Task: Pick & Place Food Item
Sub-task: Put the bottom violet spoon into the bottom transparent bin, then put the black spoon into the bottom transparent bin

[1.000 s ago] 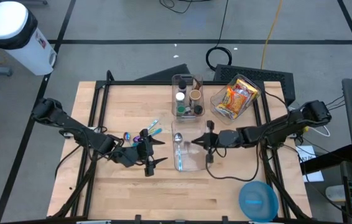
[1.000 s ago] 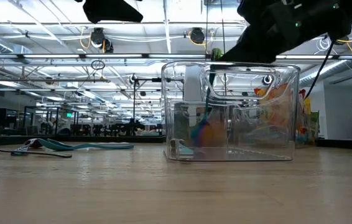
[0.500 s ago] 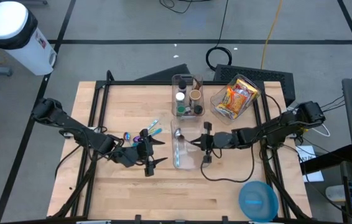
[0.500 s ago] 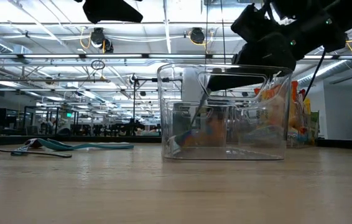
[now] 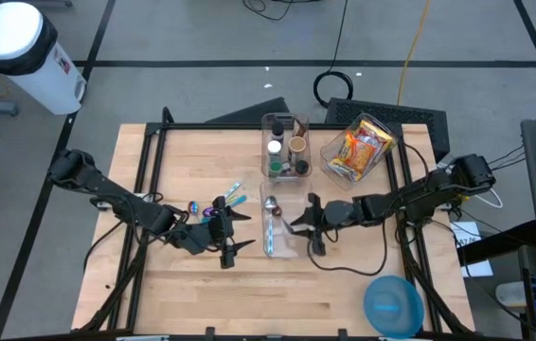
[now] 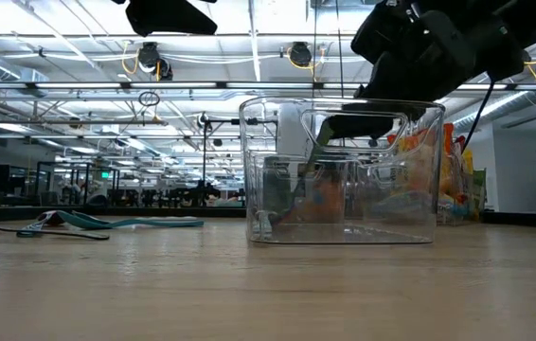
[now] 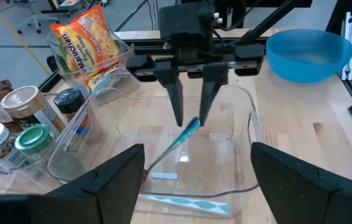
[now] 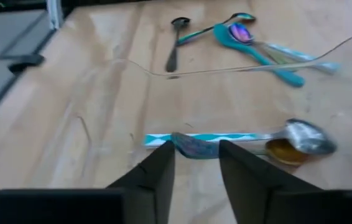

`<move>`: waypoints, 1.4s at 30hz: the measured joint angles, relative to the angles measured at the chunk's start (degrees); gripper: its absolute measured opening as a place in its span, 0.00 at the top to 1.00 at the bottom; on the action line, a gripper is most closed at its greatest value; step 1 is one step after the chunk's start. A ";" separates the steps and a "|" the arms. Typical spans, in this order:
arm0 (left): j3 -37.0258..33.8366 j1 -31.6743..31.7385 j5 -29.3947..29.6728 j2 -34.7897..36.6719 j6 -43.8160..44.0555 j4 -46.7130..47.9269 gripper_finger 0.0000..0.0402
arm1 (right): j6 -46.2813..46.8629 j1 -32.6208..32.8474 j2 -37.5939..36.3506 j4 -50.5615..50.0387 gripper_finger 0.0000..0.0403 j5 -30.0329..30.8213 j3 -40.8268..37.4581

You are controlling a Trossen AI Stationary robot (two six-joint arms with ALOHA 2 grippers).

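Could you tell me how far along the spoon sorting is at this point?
Done: one spoon lies in the clear bin. In hand: the right gripper, fingers parted, is over the bin with a second spoon tilted below it. Left: several loose spoons on the table beside the open left gripper.

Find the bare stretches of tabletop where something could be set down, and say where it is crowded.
Free: the near strip between the left gripper and the blue bowl, and the far left corner of the table. Crowded: the middle, with loose spoons, clear bin, right gripper, jar tray and noodle container.
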State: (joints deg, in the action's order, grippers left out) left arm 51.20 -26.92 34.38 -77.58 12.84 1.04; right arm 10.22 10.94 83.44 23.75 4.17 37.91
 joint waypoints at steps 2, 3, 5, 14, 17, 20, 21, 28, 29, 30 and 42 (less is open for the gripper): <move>0.00 0.00 0.02 0.00 0.02 0.00 0.26 | 1.62 0.00 0.00 0.47 0.65 -1.70 0.00; 0.00 0.00 0.01 0.00 0.02 0.00 0.26 | 2.42 0.00 0.00 0.81 0.63 -2.85 0.00; 0.00 0.00 0.02 0.00 0.11 -0.02 0.26 | 4.12 0.00 0.00 1.26 0.58 -4.90 0.00; 0.00 0.00 0.02 0.00 0.95 0.57 0.26 | 4.32 -0.07 -0.04 2.48 0.44 -7.33 0.00; 0.00 -0.16 -1.88 0.00 3.55 3.42 0.26 | 4.06 -0.07 -0.32 2.94 0.42 -7.33 0.02; 0.00 -1.06 -7.00 0.00 7.79 9.98 0.26 | 3.96 0.04 -0.57 3.30 0.42 -7.44 0.07; 0.00 -1.46 -8.92 0.00 9.68 12.96 0.26 | 3.84 0.07 -0.57 3.13 0.42 -7.44 0.07; -1.01 -4.44 -19.09 -2.38 22.97 36.93 0.26 | 3.67 0.04 -0.55 3.00 0.43 -7.46 0.07; -1.37 -4.86 -19.18 -2.58 24.05 38.76 0.26 | 3.67 0.04 -0.55 3.06 0.43 -7.46 0.07; -1.88 -5.25 -19.26 -2.79 24.38 40.46 0.26 | 3.66 0.04 -0.55 3.30 0.44 -7.46 0.07; -12.62 -6.60 -24.12 -2.97 23.98 40.06 0.26 | 3.69 1.20 -0.55 4.71 0.45 -7.46 0.07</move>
State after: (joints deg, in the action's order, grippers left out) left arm 38.58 -33.52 10.26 -80.55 36.82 41.10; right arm 13.92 12.14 82.89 28.46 -3.29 37.98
